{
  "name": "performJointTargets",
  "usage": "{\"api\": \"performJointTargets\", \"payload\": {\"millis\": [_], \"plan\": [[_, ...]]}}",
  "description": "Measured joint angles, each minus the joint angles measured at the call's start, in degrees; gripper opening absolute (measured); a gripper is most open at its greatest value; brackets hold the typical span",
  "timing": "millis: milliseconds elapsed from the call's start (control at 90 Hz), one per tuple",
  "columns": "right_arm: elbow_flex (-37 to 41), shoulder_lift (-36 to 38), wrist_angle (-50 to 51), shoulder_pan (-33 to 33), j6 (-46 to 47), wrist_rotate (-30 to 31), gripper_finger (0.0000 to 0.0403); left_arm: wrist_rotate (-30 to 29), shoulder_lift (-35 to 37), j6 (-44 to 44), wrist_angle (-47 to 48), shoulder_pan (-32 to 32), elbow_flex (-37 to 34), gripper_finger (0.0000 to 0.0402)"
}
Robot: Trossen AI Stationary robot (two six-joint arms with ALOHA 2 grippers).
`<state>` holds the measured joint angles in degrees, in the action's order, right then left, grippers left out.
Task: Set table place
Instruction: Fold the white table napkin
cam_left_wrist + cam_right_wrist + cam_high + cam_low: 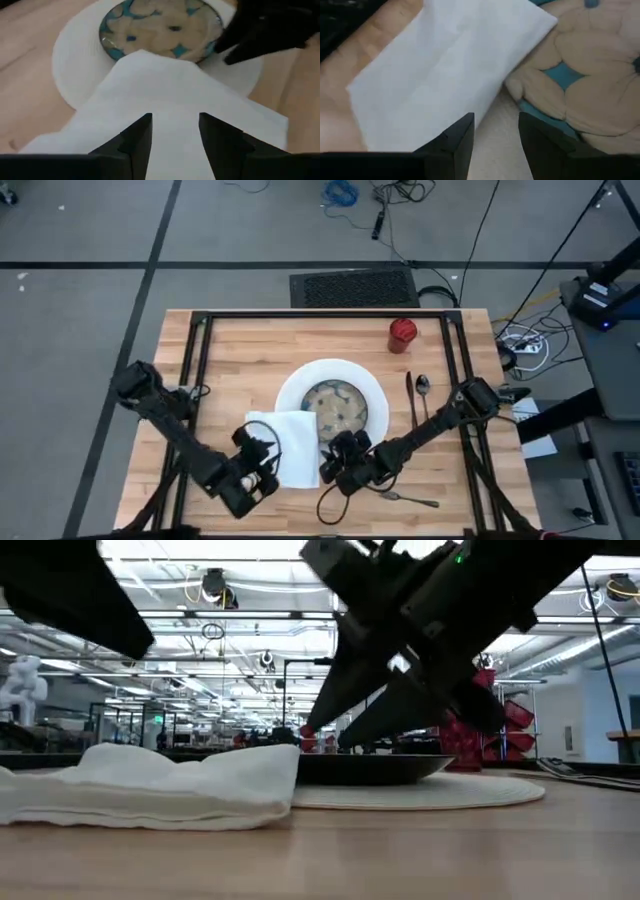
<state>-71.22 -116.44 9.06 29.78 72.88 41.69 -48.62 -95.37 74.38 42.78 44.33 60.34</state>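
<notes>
Pale butcher-block table [230, 350], black frame rails across it. Contents as follows.

Placemat [372, 395]: large, round, white, at the middle of the table. Plate [335, 405]: smaller, with blue and cream patches, seated on the placemat.

Napkin [290, 442]: white cloth, folded, lying flat on the wood at the placemat's left side, one corner lapping onto the placemat rim and reaching the plate's edge.

Cup [402, 334]: small, red, upright, beyond the placemat toward the far right of the table, well apart from both grippers.

Knife [409, 395] and spoon [423, 388]: side by side on the wood just right of the placemat. Fork [408, 500]: lying alone near the front edge, right of centre, beside the right arm.

Left gripper [262, 470]: at the napkin's near left edge, just above the cloth. Its fingers [135, 145] stand spread, with the napkin showing in the gap between them; nothing pinched.

Right gripper [338, 463]: at the front rim of the placemat, between the napkin's right edge and the plate. Its fingers [457, 142] are likewise parted, over the placemat rim with napkin to one side and plate to the other; holding nothing.
</notes>
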Motion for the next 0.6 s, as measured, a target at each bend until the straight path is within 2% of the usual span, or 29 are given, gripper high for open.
{"api": "performJointTargets", "payload": {"millis": [200,367,467,600], "plan": [[0.02,-0.74,-2.57,-0.08,-0.06,0.08,0.0141,7.05,0.04,-1.37,-0.43,-3.85,-1.29,0.0148],[-0.02,-3.30,-6.70,-0.39,-0.17,-1.64,0.0145,11.17,0.02,0.20,0.19,-4.60,-3.21,0.0148],[-0.25,-5.81,-9.10,-0.90,-0.22,-4.05,0.0162,13.98,0.02,0.30,-0.27,-4.28,-3.64,0.0148],[-0.50,-6.89,-12.30,-1.27,-0.76,-4.25,0.0202,16.90,0.02,0.70,-0.38,-3.42,-4.37,0.0148]]}}
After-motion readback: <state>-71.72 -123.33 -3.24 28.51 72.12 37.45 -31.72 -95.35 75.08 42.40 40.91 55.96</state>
